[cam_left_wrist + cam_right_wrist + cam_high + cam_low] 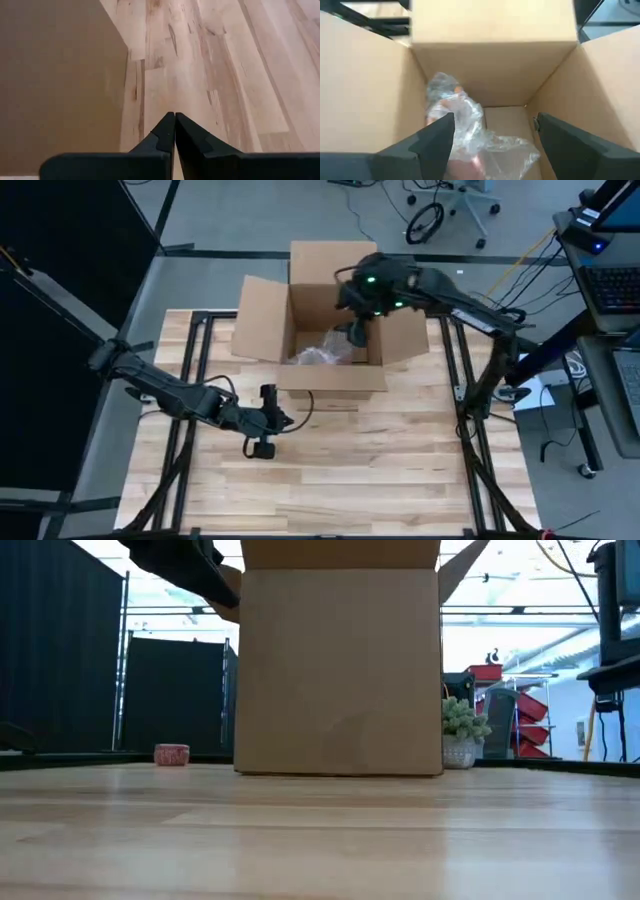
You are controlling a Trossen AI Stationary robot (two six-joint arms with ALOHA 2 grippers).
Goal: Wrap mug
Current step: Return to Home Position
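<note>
Right gripper: fingers spread wide with nothing between them; it hangs inside the top of the open box, toward the box's right side in the high view.
Left gripper: fingers pressed together at the tips, holding nothing; it sits high over the table, just in front of the box's front wall and toward its left corner.
Wrapped mug: lies on the box floor as a crumpled bundle of clear bubble wrap with orange showing through, below the right gripper and not touching it; from above it shows near the middle of the box.
Box: plain cardboard, flaps folded outward, standing upright at the far middle of the table; in the low view its front wall hides the contents.
Table: light wooden planks, bare in front of the box.
On the far part of the table: a small red object to one side of the box and a potted plant to the other.
</note>
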